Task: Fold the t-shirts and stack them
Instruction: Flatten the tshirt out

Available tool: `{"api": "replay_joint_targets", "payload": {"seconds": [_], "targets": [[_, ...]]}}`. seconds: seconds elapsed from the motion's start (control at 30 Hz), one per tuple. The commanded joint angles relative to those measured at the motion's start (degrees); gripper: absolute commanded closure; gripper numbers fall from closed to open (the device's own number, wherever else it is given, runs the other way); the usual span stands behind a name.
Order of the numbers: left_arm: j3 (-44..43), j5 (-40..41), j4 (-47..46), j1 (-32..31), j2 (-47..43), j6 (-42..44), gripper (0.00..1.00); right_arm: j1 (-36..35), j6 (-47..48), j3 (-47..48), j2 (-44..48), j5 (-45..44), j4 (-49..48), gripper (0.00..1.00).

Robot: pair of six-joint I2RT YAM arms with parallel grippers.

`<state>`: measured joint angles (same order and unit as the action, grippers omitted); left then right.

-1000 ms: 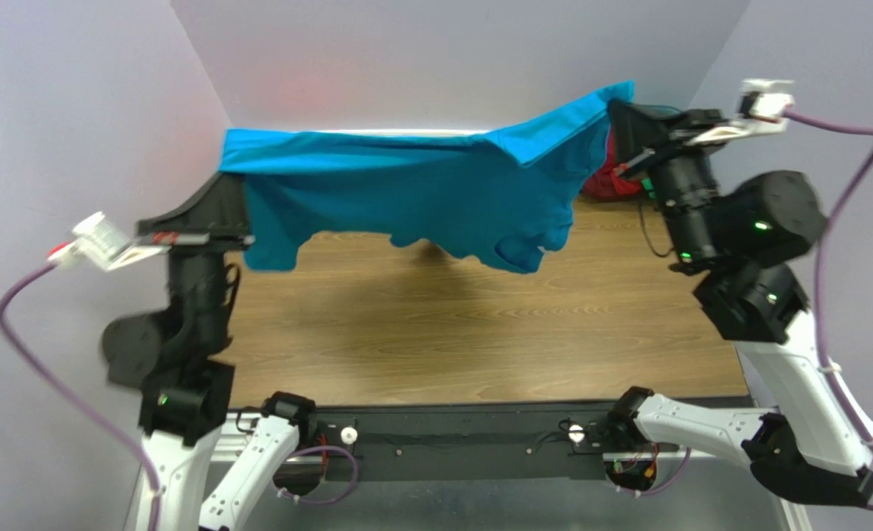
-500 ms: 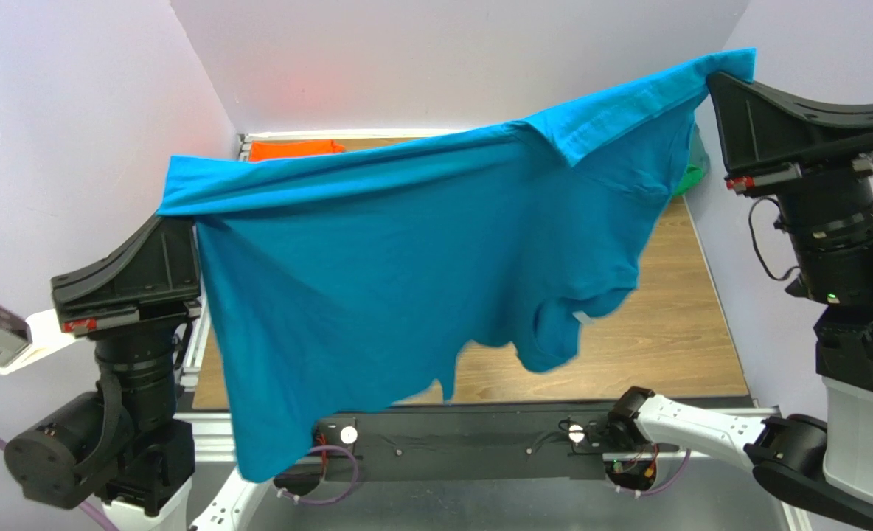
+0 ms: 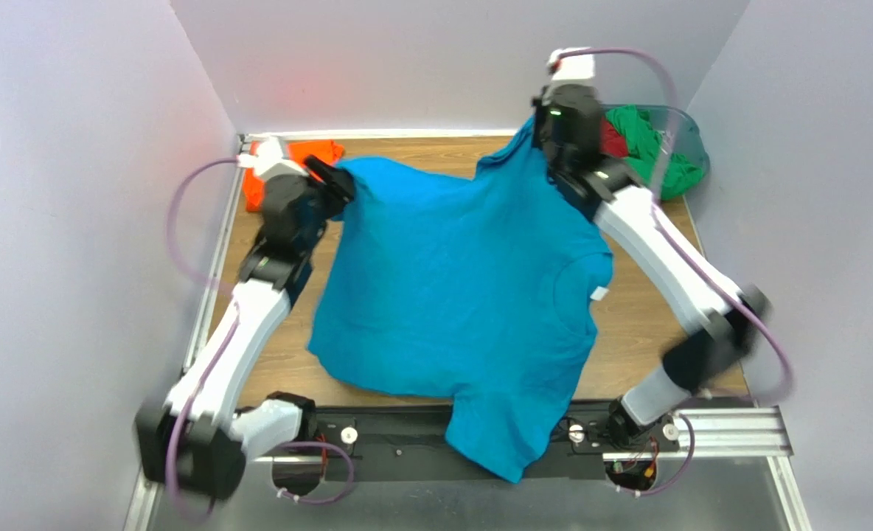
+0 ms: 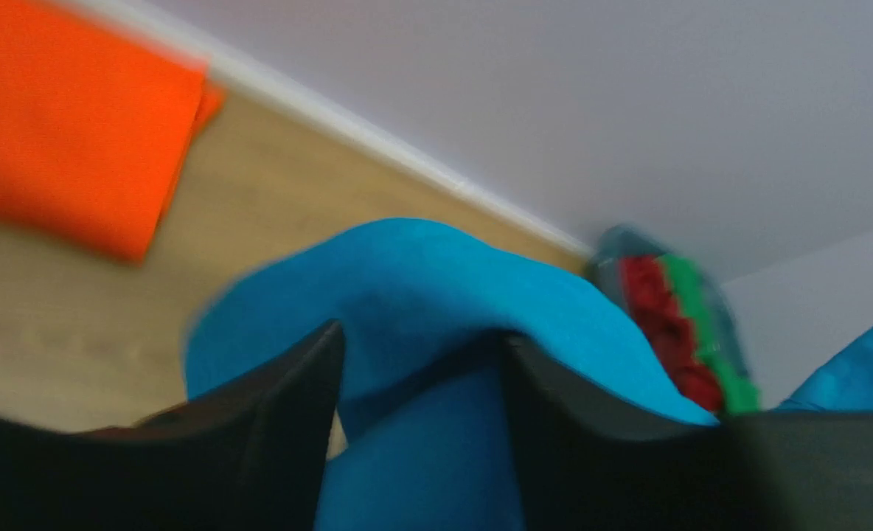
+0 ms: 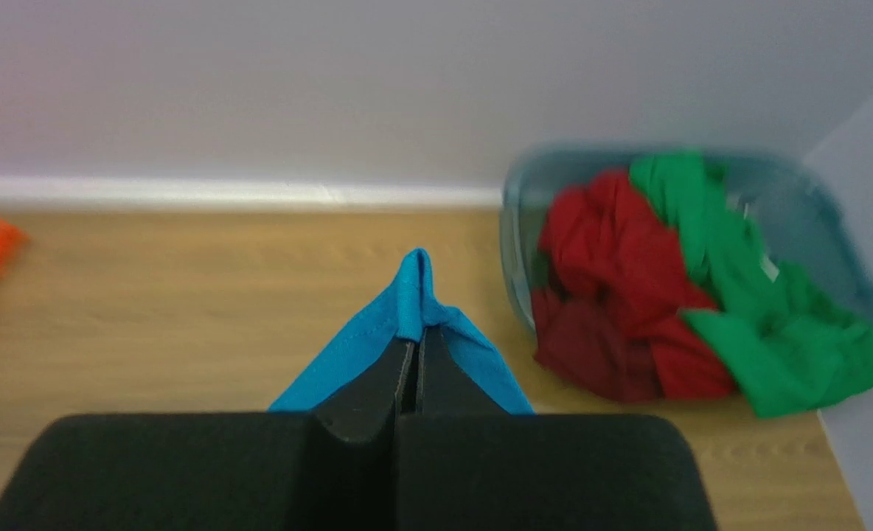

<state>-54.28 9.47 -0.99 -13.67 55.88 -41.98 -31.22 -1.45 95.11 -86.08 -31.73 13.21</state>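
The teal-blue t-shirt (image 3: 463, 288) lies spread across the table, and its near end hangs over the front edge. At the shirt's far left corner my left gripper (image 3: 339, 184) is open, with teal cloth (image 4: 430, 277) draped loosely between its parted fingers (image 4: 286, 420). My right gripper (image 3: 541, 144) is shut on the far right corner, pinching a fold of the hem (image 5: 410, 299) just above the wood. The folded orange t-shirt (image 3: 310, 151) lies at the back left. The dark red t-shirt (image 5: 618, 288) and the green t-shirt (image 5: 762, 321) lie crumpled together in a tub.
A grey-blue plastic tub (image 3: 690, 133) sits in the back right corner against the wall. White walls close the table on three sides. A black rail (image 3: 408, 437) with the arm bases runs along the near edge under the hanging cloth.
Both arms swung forward and down from holding the shirt high. The shirt now lies on the table. The left jaws have parted; the right still pinches its corner.
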Motion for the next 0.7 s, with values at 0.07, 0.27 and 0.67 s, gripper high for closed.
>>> {"api": "replay_joint_targets", "payload": {"seconds": [0.07,0.27,0.67], "targets": [[-3.8,6.87,7.04,1.72,21.18,1.81,0.15,6.35,-2.15,0.07,-22.14,6.16,0.76,0.98],[-5.14,6.87,8.2,1.98,25.69,2.69,0.05,7.05,-4.08,3.16,-29.67,2.98,0.85,0.0],[8.48,8.72,11.98,2.07,8.13,-0.64,0.04,5.83,-22.62,-26.89,-3.58,28.98,0.76,0.0]]}}
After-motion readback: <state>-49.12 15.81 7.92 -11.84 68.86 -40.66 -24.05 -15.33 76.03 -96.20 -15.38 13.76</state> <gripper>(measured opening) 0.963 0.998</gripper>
